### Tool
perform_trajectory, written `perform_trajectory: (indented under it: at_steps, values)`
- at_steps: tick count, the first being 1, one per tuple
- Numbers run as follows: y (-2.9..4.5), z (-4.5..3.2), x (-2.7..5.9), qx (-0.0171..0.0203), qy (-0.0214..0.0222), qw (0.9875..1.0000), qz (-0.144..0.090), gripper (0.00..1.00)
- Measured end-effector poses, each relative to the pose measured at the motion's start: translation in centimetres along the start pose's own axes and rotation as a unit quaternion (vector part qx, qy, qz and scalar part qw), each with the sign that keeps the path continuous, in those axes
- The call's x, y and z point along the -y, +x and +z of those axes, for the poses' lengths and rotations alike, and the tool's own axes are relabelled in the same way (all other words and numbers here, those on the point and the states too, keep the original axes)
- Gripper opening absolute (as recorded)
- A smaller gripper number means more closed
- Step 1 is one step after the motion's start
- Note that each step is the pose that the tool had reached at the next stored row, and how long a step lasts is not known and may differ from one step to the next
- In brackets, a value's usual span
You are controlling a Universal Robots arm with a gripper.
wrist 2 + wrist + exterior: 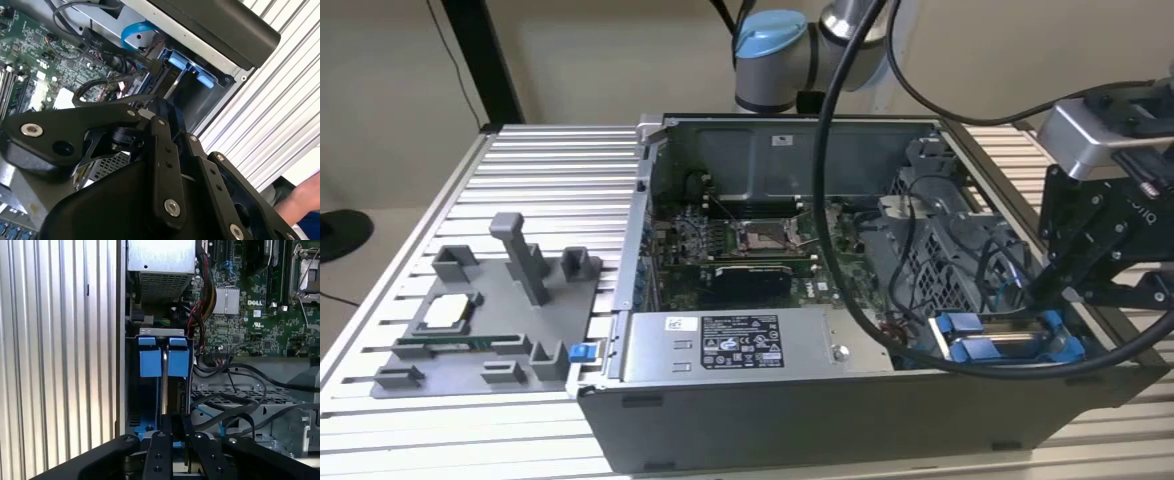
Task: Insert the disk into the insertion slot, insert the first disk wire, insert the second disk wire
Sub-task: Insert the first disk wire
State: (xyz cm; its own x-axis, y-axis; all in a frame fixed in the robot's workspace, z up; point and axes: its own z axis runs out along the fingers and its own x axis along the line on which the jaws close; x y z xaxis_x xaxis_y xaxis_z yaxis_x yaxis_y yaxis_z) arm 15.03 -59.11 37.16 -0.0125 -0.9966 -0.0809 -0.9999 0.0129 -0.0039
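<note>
Exterior view: disk at the slot, wire step in hand

**Disk** (1007, 341): silver face between blue frame ends. It lies in the slot (160, 332) at the near corner of the computer case (854, 425), on the exterior view's right.

**Gripper** (1062, 305): at the disk's right-hand end, touching or just above, I cannot tell which. Whether its jaws pinch the disk cannot be told either.

**Black cables** (235, 400): looped just beside the slot.

**Step, as judged:** disk wire insertion; no wire looks plugged into the disk.

**Requirement, as judged:** a cable's plug lined up with the connector at the disk's end, then pushed in.
</note>
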Motion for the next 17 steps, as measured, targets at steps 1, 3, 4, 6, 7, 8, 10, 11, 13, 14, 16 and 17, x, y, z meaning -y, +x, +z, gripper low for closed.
perform_trajectory:
  at_steps: [1, 3, 4, 6, 7, 8, 10, 11, 13, 14, 16, 17]
  values:
    - [-0.03, 0.12, 0.18, 0.0, -0.0017, 1.0, 0.0, 0.0]
    - [-0.05, 0.29, 0.5, -0.0001, -0.0057, 1.0, 0.001, 0.0]
    - [-0.04, 0.35, 0.62, -0.0003, -0.0087, 1.0, 0.002, 0.0]
    - [-0.05, 0.42, 0.82, -0.0016, -0.0166, 0.9999, 0.002, 0.0]
    - [-0.05, 0.47, 0.92, -0.0022, -0.0208, 0.9998, 0.003, 0.0]
    - [-0.06, 0.55, 1.06, -0.0024, -0.0238, 0.9997, 0.003, 0.0]
    - [-0.13, 0.74, 1.36, -0.0026, -0.0267, 0.9996, 0.004, 0.0]
    - [-0.22, 0.83, 1.48, -0.0026, -0.0274, 0.9996, 0.005, 0.0]
    - [-0.44, 1.03, 1.64, -0.0024, -0.029, 0.9996, 0.006, 0.0]
    - [-0.56, 1.12, 1.69, -0.0025, -0.0296, 0.9995, 0.007, 0.0]
    - [-0.79, 1.31, 1.73, -0.0025, -0.0301, 0.9995, 0.008, 0.0]
    - [-0.87, 1.42, 1.76, -0.0026, -0.0303, 0.9995, 0.008, 0.0]
